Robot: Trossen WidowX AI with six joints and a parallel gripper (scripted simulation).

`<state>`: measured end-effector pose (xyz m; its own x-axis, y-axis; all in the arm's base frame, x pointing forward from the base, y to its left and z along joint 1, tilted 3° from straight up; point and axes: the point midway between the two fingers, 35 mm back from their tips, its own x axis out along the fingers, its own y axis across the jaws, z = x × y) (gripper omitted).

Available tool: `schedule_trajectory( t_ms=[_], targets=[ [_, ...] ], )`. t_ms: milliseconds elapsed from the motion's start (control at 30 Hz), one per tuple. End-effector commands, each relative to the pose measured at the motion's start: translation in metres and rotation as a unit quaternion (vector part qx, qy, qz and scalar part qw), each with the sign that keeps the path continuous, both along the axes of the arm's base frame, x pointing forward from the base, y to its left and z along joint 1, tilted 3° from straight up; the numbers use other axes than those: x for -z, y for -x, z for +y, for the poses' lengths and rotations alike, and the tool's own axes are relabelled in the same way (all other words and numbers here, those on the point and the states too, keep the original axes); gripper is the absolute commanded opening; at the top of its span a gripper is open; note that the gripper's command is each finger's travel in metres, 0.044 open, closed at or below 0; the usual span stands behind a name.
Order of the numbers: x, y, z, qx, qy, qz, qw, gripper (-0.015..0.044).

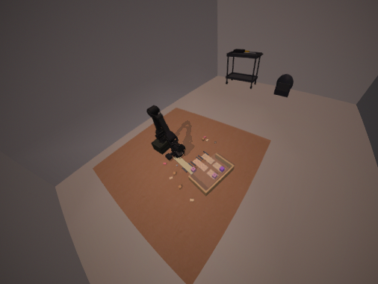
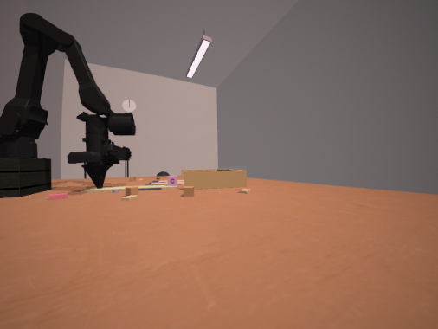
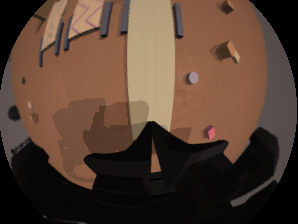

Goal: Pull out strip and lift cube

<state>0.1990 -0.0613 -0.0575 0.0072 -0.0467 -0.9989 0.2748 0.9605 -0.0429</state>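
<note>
My gripper (image 2: 99, 187) (image 3: 151, 124) is shut and empty, pointing down with its tips at the near end of the plain cream strip (image 1: 184, 165) (image 3: 151, 60). Whether the tips touch it I cannot tell. The strip reaches out from the walled tray (image 1: 219, 182) (image 2: 215, 179). A pink cube (image 1: 193, 170) (image 2: 172, 181), marked C in the exterior view, is at the strip's far end. A zigzag strip (image 1: 200, 164) (image 3: 87, 17) and another strip (image 1: 208, 158) (image 3: 54, 25) lie alongside; beyond them are separate pieces with a pink-purple cube (image 1: 214, 176) and a purple cube (image 1: 222, 169).
Dark rails (image 3: 178, 21) (image 3: 106, 20) flank the strips. An orange-brown block (image 3: 225, 51) (image 2: 188, 191), a grey disc (image 3: 193, 78) and a pink piece (image 3: 210, 132) (image 2: 58, 196) lie to the side of the cream strip. A pale piece (image 1: 191, 199) (image 2: 245, 190) lies near the tray.
</note>
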Motion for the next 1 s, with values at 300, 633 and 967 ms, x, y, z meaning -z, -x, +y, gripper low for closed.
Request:
schedule_trajectory(
  t_ms=[300, 633, 967],
  targets=[
    [0.0038, 0.0202, 0.006, 0.002, -0.004, 0.016, 1.0, 0.0],
    [0.0038, 0.0202, 0.006, 0.002, -0.004, 0.016, 1.0, 0.0],
    [0.0038, 0.0202, 0.006, 0.002, -0.004, 0.016, 1.0, 0.0]
  ],
)
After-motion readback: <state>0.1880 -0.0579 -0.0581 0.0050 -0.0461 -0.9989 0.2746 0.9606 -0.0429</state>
